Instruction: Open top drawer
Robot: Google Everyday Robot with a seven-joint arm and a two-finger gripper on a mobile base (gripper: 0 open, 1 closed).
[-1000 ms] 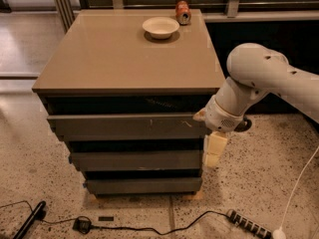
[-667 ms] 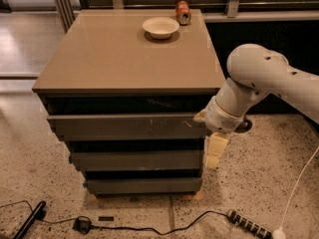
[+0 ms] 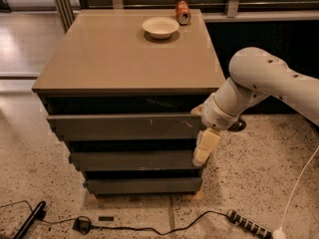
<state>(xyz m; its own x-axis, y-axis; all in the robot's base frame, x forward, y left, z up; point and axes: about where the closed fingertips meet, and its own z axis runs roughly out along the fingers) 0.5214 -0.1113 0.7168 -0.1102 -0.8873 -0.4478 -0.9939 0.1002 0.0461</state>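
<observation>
The top drawer (image 3: 119,127) is the widest dark grey front, just under the tan cabinet top (image 3: 124,59), with small pale scratches near its centre and right. A dark gap shows above it. My gripper (image 3: 203,153) hangs at the drawer's right end, pointing down beside the right edge of the drawer fronts. Its pale yellow tip reaches the level of the second drawer (image 3: 132,161). The white arm (image 3: 259,83) comes in from the right. I cannot see whether the gripper touches the drawer.
A white bowl (image 3: 160,27) and an orange can (image 3: 183,12) stand at the back of the cabinet top. A third drawer (image 3: 142,185) sits lowest. On the speckled floor lie a black cable (image 3: 149,228) and a power strip (image 3: 248,224).
</observation>
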